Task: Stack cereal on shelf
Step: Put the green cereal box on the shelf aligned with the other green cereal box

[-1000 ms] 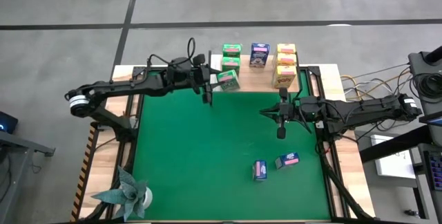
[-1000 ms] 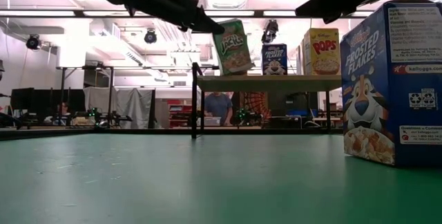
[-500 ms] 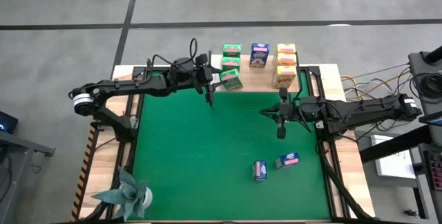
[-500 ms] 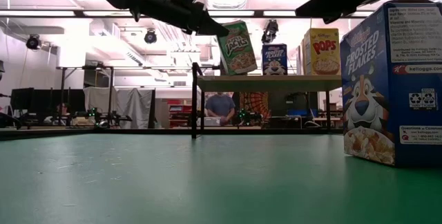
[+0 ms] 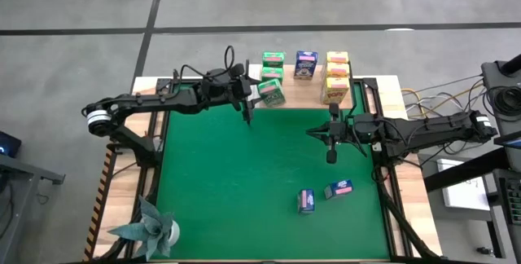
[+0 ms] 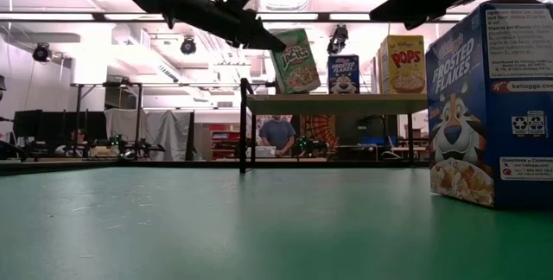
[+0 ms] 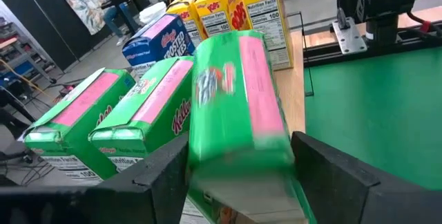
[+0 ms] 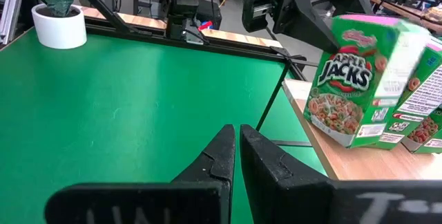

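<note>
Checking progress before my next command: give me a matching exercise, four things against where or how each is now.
1 tilted green box
2 yellow boxes
3 two loose blue boxes
4 right gripper

A shut, above the mat
B on the green mat
C on the shelf's right end
D over the shelf's left part

Pairs: 1-D, 2-C, 3-B, 4-A

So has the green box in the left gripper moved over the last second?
Yes. The green box has shifted right, toward the blue box on the shelf, carried by the left gripper.
</note>
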`<state>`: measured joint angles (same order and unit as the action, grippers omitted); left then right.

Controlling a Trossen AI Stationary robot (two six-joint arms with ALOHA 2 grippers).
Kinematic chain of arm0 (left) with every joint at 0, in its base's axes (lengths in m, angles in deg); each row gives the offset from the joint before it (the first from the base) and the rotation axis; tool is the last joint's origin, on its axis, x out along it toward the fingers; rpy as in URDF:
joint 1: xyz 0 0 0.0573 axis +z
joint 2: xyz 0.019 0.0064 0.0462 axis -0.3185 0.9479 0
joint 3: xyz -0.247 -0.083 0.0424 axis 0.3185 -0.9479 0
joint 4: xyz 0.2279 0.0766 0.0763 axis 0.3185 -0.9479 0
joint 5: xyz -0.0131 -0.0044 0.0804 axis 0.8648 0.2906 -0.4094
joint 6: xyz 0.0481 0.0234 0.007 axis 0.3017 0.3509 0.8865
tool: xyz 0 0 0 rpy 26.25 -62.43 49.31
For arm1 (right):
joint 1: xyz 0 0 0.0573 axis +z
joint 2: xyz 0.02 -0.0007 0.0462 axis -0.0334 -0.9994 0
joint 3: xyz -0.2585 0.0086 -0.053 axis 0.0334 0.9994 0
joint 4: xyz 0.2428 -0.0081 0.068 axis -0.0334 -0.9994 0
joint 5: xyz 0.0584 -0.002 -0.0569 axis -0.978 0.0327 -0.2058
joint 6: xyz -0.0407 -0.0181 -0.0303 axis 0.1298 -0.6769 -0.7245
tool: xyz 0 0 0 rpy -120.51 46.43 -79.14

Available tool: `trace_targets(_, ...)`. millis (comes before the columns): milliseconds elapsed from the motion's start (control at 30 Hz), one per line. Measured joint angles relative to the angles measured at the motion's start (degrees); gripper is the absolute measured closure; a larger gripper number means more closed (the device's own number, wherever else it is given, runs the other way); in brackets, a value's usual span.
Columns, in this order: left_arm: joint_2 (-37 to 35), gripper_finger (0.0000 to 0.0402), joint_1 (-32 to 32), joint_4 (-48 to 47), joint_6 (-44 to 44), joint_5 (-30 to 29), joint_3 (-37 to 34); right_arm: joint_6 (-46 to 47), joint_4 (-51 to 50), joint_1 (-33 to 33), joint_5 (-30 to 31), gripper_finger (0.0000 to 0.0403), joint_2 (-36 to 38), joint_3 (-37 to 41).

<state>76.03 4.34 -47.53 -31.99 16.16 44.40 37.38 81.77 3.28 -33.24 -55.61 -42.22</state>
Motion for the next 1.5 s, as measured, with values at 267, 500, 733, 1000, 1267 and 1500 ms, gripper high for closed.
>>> trace_targets(267,-1.87,0.0168,-0.1,0.45,-0.26,0.0,-0.04,0.0,0.0,0.0,0.0,0.039,0.0,0.0)
trace_targets(500,-4.2,0.0168,-0.38,-1.09,-0.75,0.0,-0.04,1.04,0.04,0.0,0.05,0.039,0.0,0.0)
trace_targets(733,-8.3,0.0168,-2.25,-6.1,-3.31,0.0,-0.38,6.01,1.18,-0.07,4.32,0.039,-1.07,-0.09)
trace_targets(1000,-9.48,0.0168,-5.77,-6.47,-4.35,-0.39,-3.34,5.52,5.55,-0.26,8.02,0.039,-7.43,-3.44)
trace_targets(1267,-12.56,0.0168,-5.76,-5.55,-3.16,-0.7,-7.7,6.47,-7.47,-0.26,8.76,0.039,-14.62,-17.23)
trace_targets(1500,-17.28,0.0168,-5.6,0.93,-0.98,-0.68,-15.34,5.98,-23.53,-1.63,9.05,0.039,-21.67,-34.33)
